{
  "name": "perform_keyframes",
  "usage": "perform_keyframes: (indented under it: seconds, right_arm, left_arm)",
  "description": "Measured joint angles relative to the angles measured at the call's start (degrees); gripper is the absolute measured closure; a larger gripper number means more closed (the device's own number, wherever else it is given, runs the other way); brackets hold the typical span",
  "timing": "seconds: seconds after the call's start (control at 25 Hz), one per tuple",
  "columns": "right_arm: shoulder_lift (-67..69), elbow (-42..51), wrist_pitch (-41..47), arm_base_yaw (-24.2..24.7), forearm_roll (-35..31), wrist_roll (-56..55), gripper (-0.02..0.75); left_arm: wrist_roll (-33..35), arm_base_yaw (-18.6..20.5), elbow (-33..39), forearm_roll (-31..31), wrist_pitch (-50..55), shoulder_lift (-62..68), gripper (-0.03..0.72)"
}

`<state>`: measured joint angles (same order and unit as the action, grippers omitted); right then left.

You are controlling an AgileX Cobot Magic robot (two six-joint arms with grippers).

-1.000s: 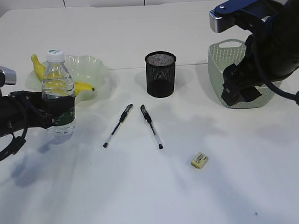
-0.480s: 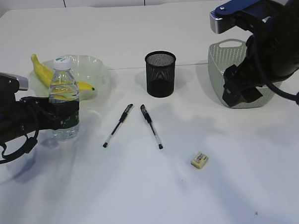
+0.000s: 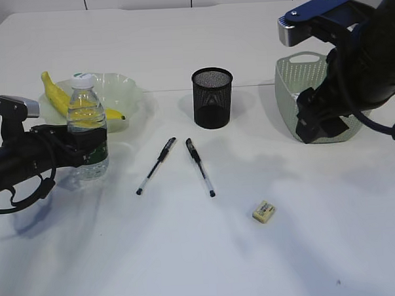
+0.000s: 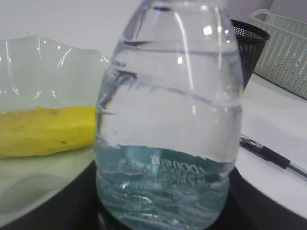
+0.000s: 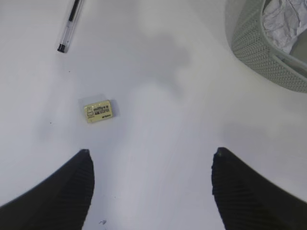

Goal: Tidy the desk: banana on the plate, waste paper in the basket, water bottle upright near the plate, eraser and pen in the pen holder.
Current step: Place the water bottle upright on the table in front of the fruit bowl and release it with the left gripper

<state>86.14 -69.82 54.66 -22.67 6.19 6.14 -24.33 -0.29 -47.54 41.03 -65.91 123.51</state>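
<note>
My left gripper (image 3: pixel 86 145) is shut on the water bottle (image 3: pixel 87 123), which is upright just in front of the plate (image 3: pixel 119 86). The banana (image 3: pixel 56 95) lies on that plate; it also shows behind the bottle (image 4: pixel 168 115) in the left wrist view. Two pens (image 3: pixel 156 165) (image 3: pixel 199 166) and the eraser (image 3: pixel 263 211) lie on the desk. The pen holder (image 3: pixel 212 98) stands behind them. My right gripper (image 5: pixel 151 155) hangs open and empty above the desk, with the eraser (image 5: pixel 98 110) ahead to its left. Waste paper (image 5: pixel 283 21) sits in the basket (image 5: pixel 259 52).
The basket (image 3: pixel 293 85) stands at the right, partly hidden by my right arm. A seam crosses the desk (image 3: pixel 189 253) behind the pen holder. One pen's tip (image 5: pixel 68 26) shows at the top left of the right wrist view.
My left gripper has carried the bottle to the right and down, closer to the plate. The right arm has hardly moved.
</note>
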Motion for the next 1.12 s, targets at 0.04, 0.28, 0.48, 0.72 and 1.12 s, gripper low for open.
perform_keyframes:
  seconds: [0.04,0.28,0.48,0.72,1.12]
  right_arm:
    - [0.0,0.0,0.0,0.0,0.0,0.0,0.168]
    - [0.0,0.0,0.0,0.0,0.0,0.0,0.169]
    - [0.0,0.0,0.0,0.0,0.0,0.0,0.169]
    - [0.0,0.0,0.13,0.0,0.0,-0.1,0.169]
    - [0.0,0.0,0.13,0.0,0.03,-0.1,0.169]
  left_arm:
    - [0.0,0.0,0.0,0.0,0.0,0.0,0.302]
    - [0.11,0.0,0.0,-0.14,-0.13,0.21,0.25]
    - [0.11,0.0,0.0,-0.14,-0.13,0.34,0.209]
    - [0.11,0.0,0.0,0.63,0.66,-0.19,0.201]
    - [0.11,-0.1,0.0,2.8,0.61,-1.91,0.094]
